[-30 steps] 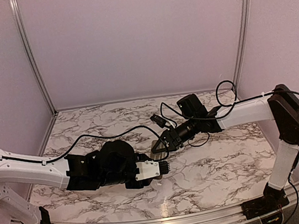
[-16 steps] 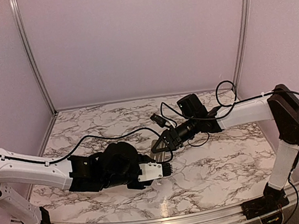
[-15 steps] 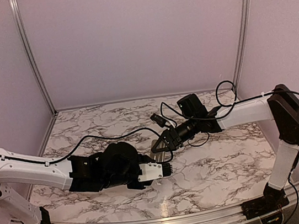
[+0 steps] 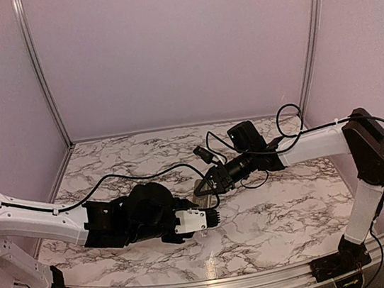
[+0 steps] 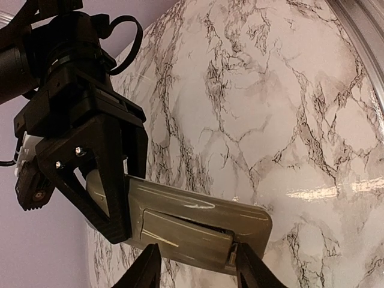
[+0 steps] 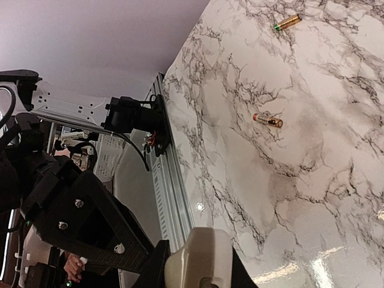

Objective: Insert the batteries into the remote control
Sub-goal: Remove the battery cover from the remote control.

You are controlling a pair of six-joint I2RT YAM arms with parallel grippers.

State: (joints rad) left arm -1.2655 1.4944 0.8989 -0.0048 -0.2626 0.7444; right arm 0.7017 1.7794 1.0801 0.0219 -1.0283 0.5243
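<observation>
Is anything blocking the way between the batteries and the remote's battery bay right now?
Yes: the battery cover sits on the back of the remote control, which the right hand holds, so the bay is closed. The batteries lie loose on the table.

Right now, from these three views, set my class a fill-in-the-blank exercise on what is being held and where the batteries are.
1. The right gripper is shut on the ___.
2. The batteries lying loose on the marble table number ___.
3. The held handset turns its greyish-tan ___ toward the left wrist camera.

Missing words: remote control; two; back.
</observation>
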